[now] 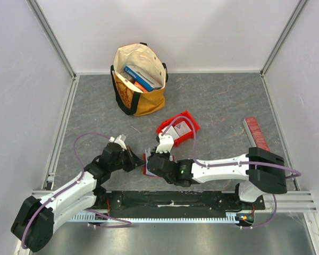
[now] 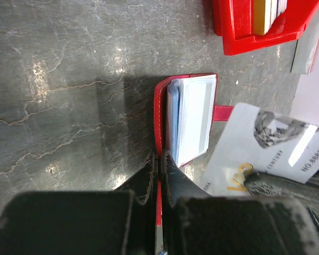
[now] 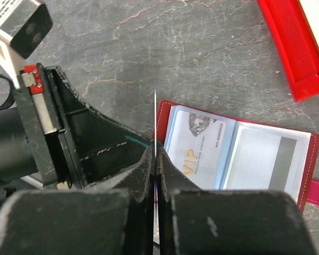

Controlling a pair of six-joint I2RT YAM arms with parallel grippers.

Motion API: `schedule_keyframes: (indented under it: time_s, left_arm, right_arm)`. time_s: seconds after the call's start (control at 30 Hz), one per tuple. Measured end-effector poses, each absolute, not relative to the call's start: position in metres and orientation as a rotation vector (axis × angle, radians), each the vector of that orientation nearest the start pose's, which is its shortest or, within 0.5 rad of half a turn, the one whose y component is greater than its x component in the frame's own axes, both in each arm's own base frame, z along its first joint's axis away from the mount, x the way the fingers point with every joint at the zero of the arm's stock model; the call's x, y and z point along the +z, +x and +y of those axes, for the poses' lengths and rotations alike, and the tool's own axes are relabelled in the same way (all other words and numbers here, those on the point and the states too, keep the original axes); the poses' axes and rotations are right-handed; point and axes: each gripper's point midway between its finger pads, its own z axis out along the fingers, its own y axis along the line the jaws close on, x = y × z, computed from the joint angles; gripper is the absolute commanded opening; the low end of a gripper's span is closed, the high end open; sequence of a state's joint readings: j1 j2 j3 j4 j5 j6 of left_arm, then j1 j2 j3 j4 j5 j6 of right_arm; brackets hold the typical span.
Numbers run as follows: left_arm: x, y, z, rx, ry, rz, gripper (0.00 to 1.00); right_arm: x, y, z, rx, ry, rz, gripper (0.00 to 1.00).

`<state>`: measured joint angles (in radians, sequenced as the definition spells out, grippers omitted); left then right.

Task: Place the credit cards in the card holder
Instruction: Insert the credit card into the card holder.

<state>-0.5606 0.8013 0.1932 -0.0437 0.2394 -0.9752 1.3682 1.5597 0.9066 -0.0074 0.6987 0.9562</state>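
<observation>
Left gripper (image 2: 158, 171) pinches shut on the open wallet's (image 2: 189, 117) red cover edge. Right gripper (image 3: 155, 159) clamps a card (image 2: 266, 143) between closed jaws, just beside the wallet.

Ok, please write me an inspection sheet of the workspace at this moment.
Surface: grey stone-pattern table.
Job's things: card holder lies open between the arms, and a VIP card shows on its left page. One credit card is held beside it.
Clutter: red bin with more cards. Tote bag holding books. Red strip at the right.
Tools: left tool shut on the holder's cover edge. Right tool shut on the credit card, which is edge-on in its own view.
Cables: purple cables loop off both arms, and one arcs over the bin in the top view.
Surroundings: pale walls with metal frame rails.
</observation>
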Motion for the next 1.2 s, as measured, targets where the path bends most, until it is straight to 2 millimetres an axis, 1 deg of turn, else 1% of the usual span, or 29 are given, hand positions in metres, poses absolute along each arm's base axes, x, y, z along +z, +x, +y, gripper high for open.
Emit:
schedule_keyframes:
  time_s: [0.2,0.47,0.73,1.07,1.2]
  left_arm:
    - [0.049,0.166,-0.193,-1.043,-0.367,2.418,0.02]
    - [0.049,0.166,-0.193,-1.043,-0.367,2.418,0.02]
    - [0.049,0.166,-0.193,-1.043,-0.367,2.418,0.02]
    - [0.048,0.166,-0.193,-1.042,-0.368,2.419,0.02]
    - [0.048,0.166,-0.193,-1.042,-0.368,2.42,0.02]
  right_arm:
    - [0.107,0.174,0.396,0.607,-0.029,2.112,0.0]
    - [0.099,0.176,0.402,0.59,-0.025,2.117,0.0]
    - [0.093,0.177,0.399,0.558,-0.032,2.124,0.0]
    - [0.093,0.177,0.398,0.55,-0.04,2.12,0.0]
    - [0.101,0.178,0.401,0.575,-0.039,2.104,0.0]
